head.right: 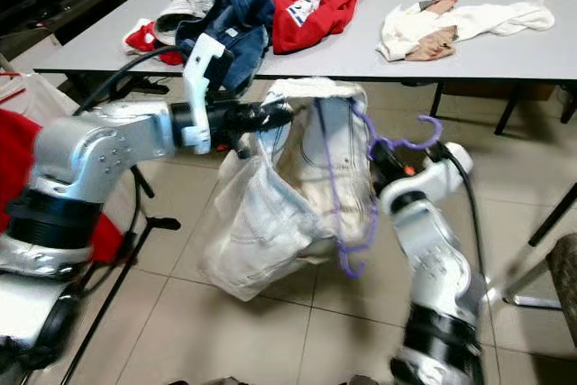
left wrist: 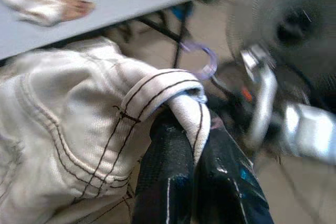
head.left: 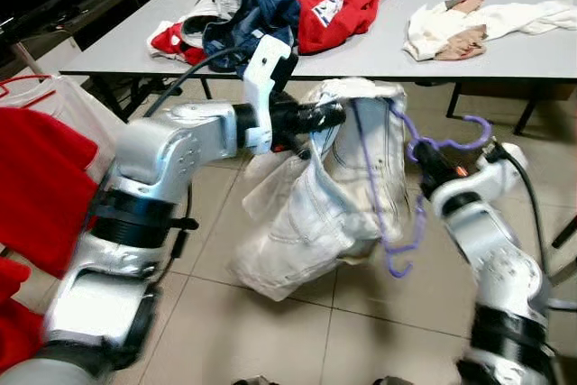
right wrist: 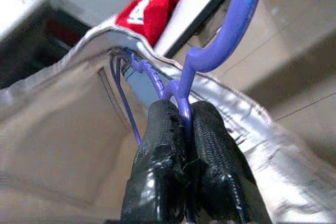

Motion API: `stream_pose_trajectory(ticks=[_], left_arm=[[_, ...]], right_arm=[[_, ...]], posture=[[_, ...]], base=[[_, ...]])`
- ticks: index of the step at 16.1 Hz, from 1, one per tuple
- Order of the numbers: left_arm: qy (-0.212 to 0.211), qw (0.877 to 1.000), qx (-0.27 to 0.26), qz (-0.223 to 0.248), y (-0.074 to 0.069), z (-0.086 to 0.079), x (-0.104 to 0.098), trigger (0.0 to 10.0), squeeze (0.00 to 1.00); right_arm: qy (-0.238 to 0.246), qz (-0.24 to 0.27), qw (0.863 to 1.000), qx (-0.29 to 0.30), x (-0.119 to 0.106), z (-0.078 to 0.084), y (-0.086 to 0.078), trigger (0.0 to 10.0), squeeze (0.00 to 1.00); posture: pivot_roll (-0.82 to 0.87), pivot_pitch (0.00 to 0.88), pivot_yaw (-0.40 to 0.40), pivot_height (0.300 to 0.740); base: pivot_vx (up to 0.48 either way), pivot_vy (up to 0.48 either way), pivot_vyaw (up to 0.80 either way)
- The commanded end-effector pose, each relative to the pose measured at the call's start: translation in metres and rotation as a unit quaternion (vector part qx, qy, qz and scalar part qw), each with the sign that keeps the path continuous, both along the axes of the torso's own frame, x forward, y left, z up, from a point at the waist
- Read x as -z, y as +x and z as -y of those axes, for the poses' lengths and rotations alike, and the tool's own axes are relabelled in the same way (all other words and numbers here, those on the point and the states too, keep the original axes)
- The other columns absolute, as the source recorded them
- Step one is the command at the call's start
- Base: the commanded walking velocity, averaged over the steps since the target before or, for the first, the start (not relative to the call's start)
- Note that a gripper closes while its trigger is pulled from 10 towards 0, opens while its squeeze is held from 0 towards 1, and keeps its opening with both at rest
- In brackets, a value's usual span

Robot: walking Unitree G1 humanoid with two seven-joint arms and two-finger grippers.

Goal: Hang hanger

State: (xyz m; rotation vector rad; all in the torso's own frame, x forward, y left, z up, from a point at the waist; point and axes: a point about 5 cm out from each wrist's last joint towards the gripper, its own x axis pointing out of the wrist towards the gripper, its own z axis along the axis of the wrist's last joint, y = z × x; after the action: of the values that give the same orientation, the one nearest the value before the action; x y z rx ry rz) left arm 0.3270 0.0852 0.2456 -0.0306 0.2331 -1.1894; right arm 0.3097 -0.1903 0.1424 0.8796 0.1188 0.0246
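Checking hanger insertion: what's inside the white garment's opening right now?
The purple hanger runs down inside the white garment, its hook outside in the right gripper. The left gripper pinches the waistband. The hanger's far side is covered by cloth.

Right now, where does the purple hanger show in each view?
Left eye: purple hanger, right of centre, in the right gripper.
Right eye: just right of centre.
Left wrist: blurred hook loop behind the white jeans.
Right wrist: neck clamped between the fingers.
Shared landmark: grey table.

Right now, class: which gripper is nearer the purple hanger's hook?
Right. The right gripper pinches the purple hanger just below its hook; the left gripper grips the white garment's waistband, farther away.
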Motion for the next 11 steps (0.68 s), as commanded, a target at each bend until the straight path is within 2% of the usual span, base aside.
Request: stream_pose_trajectory(ticks=[1,2,4,8,9,10,11], left_arm=[[0.019,0.998,0.055,0.028,-0.011,-0.001,-0.001,0.0,0.0],[0.038,0.995,0.084,0.031,-0.018,-0.002,0.006,0.0,0.0],[0.039,0.991,0.126,0.025,-0.028,-0.001,0.008,0.0,0.0],[0.026,0.986,0.166,0.023,-0.037,0.001,0.007,0.0,0.0],[0.013,0.983,0.18,0.024,-0.04,0.001,0.004,0.0,0.0],[-0.029,0.981,0.19,0.02,-0.042,0.004,-0.007,0.0,0.0],[-0.109,0.972,0.208,0.01,-0.045,0.004,-0.027,0.0,0.0]], right_arm=[[0.043,0.013,0.999,0.026,-0.009,0.003,0.005,10.0,0.0],[0.059,0.018,0.998,0.033,-0.012,0.003,0.008,10.0,0.0],[0.075,0.021,0.996,0.035,-0.015,0.002,0.013,10.0,0.0],[0.082,0.024,0.996,0.038,-0.018,0.0,0.017,10.0,0.0],[0.084,0.024,0.995,0.042,-0.019,0.0,0.019,10.0,0.0],[0.063,0.022,0.997,0.048,-0.019,-0.001,0.022,10.0,0.0],[0.017,0.021,0.998,0.051,-0.018,-0.005,0.025,10.0,0.0]], posture=[[-0.11,0.0,0.171,0.74],[-0.11,0.0,0.174,0.74],[-0.11,0.0,0.177,0.74],[-0.1,0.0,0.177,0.74],[-0.09,0.0,0.178,0.74],[-0.08,0.0,0.18,0.74],[-0.08,0.0,0.181,0.74]], base=[[0.0,0.0,0.0],[0.0,0.0,0.0],[0.0,0.0,0.0],[0.0,0.0,0.0],[0.0,0.0,0.0],[0.0,0.0,0.0],[0.0,0.0,0.0]])
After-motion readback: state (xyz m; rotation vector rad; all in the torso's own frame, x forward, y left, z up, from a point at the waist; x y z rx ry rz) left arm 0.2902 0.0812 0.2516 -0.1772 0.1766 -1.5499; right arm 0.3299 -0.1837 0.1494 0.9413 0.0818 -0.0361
